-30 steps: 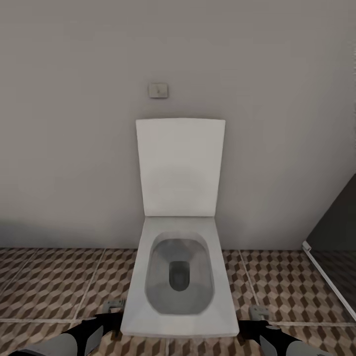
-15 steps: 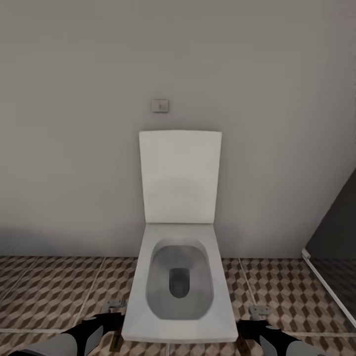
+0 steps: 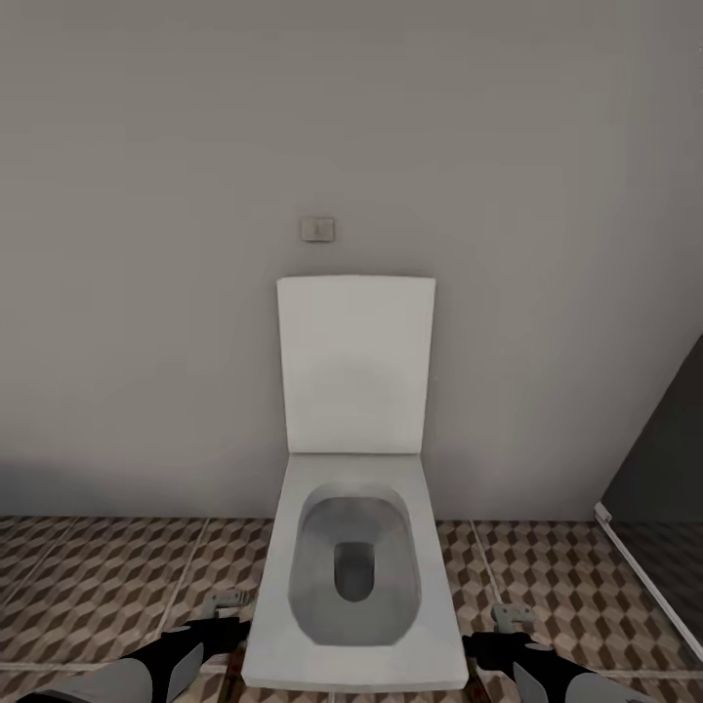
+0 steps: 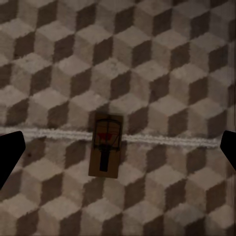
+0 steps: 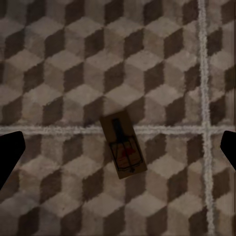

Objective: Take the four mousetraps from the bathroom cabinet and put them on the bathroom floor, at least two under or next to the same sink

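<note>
One mousetrap point(image 4: 105, 145) lies flat on the cube-patterned bathroom floor point(image 4: 162, 64), across a pale grout line. My left gripper point(image 4: 118, 153) hangs open above it, with dark fingertips point(image 4: 10, 157) far apart at the picture's edges. A second mousetrap point(image 5: 123, 145) lies slightly askew on the floor point(image 5: 64, 73) under my right gripper point(image 5: 118, 153), which is also open and holds nothing. In the head view the left gripper point(image 3: 227, 610) and right gripper point(image 3: 510, 620) sit low on either side of the toilet. The cabinet and the sink are out of view.
A white toilet point(image 3: 356, 576) with its lid up stands straight ahead against the grey wall point(image 3: 146, 293), between my two arms. A small flush plate point(image 3: 316, 228) is on the wall above it. A dark glass shower panel point(image 3: 654, 488) closes off the right side.
The head camera has moved: the toilet and flush plate sit lower in the picture and look a little smaller. Both arms keep their places at the bottom edge.
</note>
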Available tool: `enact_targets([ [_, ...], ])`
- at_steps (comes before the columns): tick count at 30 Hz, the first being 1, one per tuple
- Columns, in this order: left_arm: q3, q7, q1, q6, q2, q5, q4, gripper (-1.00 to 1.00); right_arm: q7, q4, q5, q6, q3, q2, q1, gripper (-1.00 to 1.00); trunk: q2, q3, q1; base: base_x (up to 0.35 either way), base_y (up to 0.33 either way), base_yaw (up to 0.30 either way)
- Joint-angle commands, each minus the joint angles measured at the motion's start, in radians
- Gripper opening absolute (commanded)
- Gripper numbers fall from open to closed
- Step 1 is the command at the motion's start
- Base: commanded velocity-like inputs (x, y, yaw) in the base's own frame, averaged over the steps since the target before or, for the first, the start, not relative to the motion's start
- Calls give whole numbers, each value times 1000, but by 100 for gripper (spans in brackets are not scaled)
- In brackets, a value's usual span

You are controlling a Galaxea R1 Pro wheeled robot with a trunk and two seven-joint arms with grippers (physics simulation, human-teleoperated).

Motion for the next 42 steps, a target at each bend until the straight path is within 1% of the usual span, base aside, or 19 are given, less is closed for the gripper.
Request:
enact_targets([
  [1,-8,-4,0,0,0,11,0,100,2,3,8,-6,-8,-1,-1,100,7,2,-4,0,0,0],
  [18,-8,-3,0,0,0,11,0,100,-1,3,10,-6,-8,-2,-1,100,126,56,-69,0,0,0],
  [29,-8,-3,0,0,0,11,0,100,-1,3,11,-7,-8,-12,-1,100,203,90,-111,0,0,0],
  [42,-8,-2,0,0,0,11,0,100,-2,2,13,-11,-7,-15,-1,100,294,131,-161,0,0,0],
])
